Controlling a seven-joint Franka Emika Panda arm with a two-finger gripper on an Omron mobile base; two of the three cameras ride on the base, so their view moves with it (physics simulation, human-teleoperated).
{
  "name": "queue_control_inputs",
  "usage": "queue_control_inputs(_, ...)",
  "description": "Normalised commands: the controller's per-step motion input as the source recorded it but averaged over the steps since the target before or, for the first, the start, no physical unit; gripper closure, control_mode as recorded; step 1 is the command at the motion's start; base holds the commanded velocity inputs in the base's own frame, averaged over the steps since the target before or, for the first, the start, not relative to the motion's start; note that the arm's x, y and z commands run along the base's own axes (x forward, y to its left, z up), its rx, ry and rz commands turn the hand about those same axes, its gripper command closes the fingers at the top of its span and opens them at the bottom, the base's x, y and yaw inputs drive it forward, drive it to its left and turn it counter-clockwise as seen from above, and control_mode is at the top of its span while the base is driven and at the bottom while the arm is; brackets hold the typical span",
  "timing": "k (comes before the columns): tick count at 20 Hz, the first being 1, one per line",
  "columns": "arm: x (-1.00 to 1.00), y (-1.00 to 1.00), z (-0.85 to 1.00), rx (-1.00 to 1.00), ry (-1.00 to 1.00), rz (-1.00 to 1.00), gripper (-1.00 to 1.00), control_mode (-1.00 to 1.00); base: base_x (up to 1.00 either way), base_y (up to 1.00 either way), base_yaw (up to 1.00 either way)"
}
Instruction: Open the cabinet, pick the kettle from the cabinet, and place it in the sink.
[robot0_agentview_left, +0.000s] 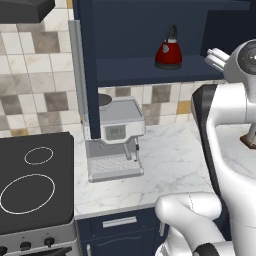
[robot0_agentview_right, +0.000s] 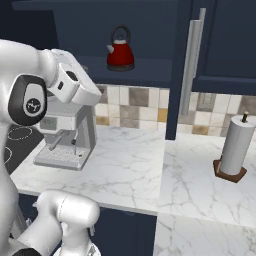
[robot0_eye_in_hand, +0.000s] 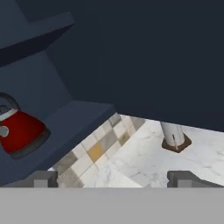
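Note:
The navy cabinet (robot0_agentview_left: 125, 30) stands open, both doors swung out, with its silver handles (robot0_agentview_right: 192, 60) edge-on. The small red kettle (robot0_agentview_left: 168, 52) sits upright on the navy shelf (robot0_agentview_right: 140, 75) inside; it is also in the right base view (robot0_agentview_right: 120, 54) and at the left of the hand view (robot0_eye_in_hand: 19, 129). My gripper (robot0_eye_in_hand: 113, 178) is open with nothing between its fingertips (robot0_eye_in_hand: 41, 178). It hangs in front of the cabinet at about shelf height, to the right of the kettle and apart from it. The sink is out of view.
A silver coffee machine (robot0_agentview_left: 117, 135) stands on the white marble counter (robot0_agentview_left: 170, 165) under the cabinet. A black cooktop (robot0_agentview_left: 35, 180) lies to its left. A paper towel roll (robot0_agentview_right: 234, 147) stands on the counter to the right. The open left door (robot0_agentview_left: 85, 70) juts out above the coffee machine.

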Motion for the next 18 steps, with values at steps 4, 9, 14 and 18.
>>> queue_control_inputs(4, 0.02, 0.21, 0.14, -0.09, 0.08, 0.13, -1.0, -1.0, 0.0, 0.0, 0.0)
queue_control_inputs(9, 0.07, 0.22, 0.08, -0.06, 0.02, 0.08, -1.0, -1.0, 0.0, 0.0, 0.0)
queue_control_inputs(14, 0.16, 0.2, 0.07, -0.04, 0.0, 0.06, -1.0, -1.0, 0.0, 0.0, 0.0)
queue_control_inputs(18, 0.23, 0.2, 0.02, -0.01, 0.0, 0.11, -1.0, -1.0, 0.0, 0.0, 0.0)
